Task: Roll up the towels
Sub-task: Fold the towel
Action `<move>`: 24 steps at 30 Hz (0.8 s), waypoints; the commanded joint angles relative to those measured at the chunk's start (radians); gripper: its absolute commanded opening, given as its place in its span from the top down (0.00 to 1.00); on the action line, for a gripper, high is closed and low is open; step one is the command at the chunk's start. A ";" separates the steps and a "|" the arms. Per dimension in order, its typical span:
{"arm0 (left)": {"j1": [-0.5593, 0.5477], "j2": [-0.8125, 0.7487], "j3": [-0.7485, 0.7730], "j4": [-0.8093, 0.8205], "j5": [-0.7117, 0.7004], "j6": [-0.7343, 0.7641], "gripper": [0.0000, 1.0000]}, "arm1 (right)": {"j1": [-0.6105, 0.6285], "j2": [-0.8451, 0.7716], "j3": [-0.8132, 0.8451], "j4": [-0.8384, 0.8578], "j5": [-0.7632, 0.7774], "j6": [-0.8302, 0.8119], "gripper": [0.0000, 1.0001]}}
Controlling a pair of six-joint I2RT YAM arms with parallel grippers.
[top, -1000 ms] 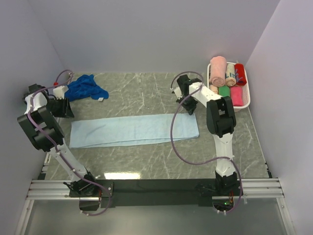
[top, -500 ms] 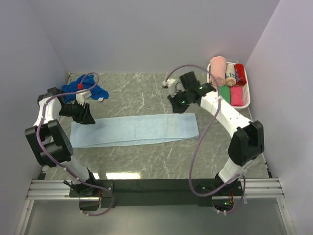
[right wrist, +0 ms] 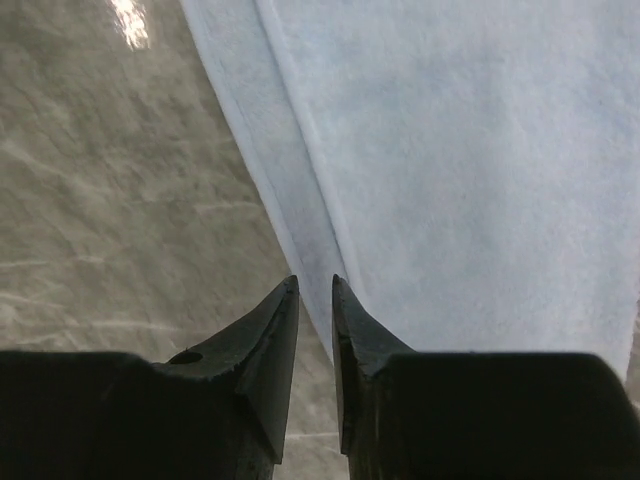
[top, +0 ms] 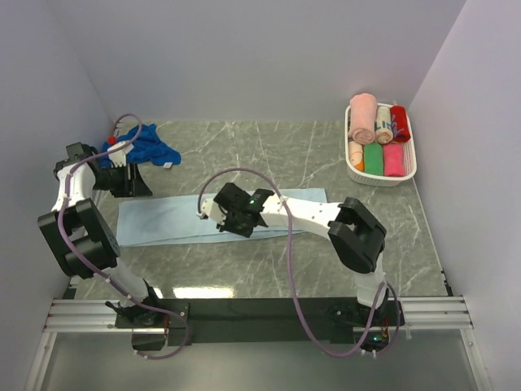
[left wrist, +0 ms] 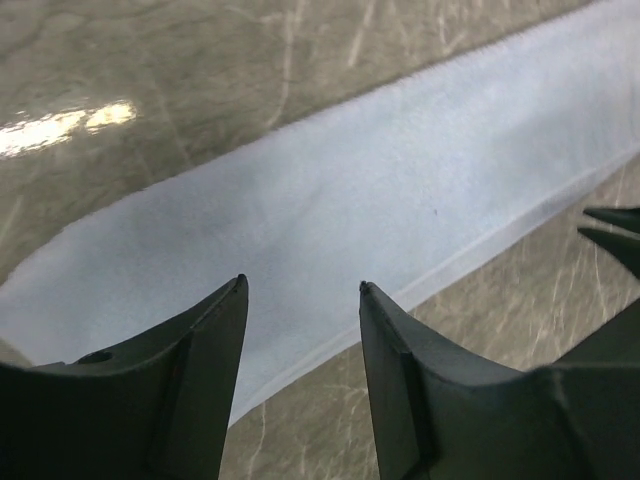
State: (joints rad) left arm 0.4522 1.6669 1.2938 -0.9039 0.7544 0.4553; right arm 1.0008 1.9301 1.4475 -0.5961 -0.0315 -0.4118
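The pale towel [top: 163,220] lies flat across the mid worktop [top: 269,159], folded lengthwise; it is soft, light terry, likely to sag and slip unless pinched at a hem or corner. The right end effector [right wrist: 315,287] hangs over its near hem, fingers almost together, holding nothing; the left end effector [left wrist: 300,288] is half open near the left end, a sensible starting point. Farthest, the royal blue towel [top: 148,147] sits crumpled back left.

One pale blue towel [top: 163,220], one royal blue towel [top: 151,147], one basket [top: 381,180].
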 commanded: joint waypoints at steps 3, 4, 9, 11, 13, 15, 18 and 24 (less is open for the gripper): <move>0.031 0.004 -0.001 0.060 -0.043 -0.102 0.45 | 0.030 0.055 0.096 0.058 0.102 0.030 0.72; 0.032 0.005 0.001 0.056 -0.041 -0.098 0.45 | 0.033 0.062 0.109 0.056 0.102 0.033 0.72; 0.037 0.005 -0.010 0.056 -0.036 -0.090 0.45 | 0.039 0.099 0.131 0.036 0.085 0.024 0.73; 0.037 0.010 -0.017 0.060 -0.029 -0.096 0.45 | 0.039 0.105 0.125 0.032 0.079 0.018 0.72; 0.039 0.010 -0.022 0.068 -0.030 -0.101 0.45 | 0.041 0.113 0.126 0.022 0.073 0.018 0.71; 0.039 0.011 -0.024 0.074 -0.027 -0.104 0.45 | 0.041 0.115 0.126 0.021 0.067 0.019 0.71; 0.040 0.014 -0.025 0.077 -0.023 -0.107 0.45 | 0.041 0.119 0.123 0.018 0.067 0.008 0.66; 0.048 0.030 0.005 0.095 -0.017 -0.144 0.45 | 0.039 0.151 0.145 0.019 0.065 -0.018 0.67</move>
State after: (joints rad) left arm 0.4908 1.6859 1.2766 -0.8341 0.7143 0.3431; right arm 1.0348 2.0632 1.5394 -0.5766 0.0341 -0.4095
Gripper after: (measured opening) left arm 0.548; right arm 0.338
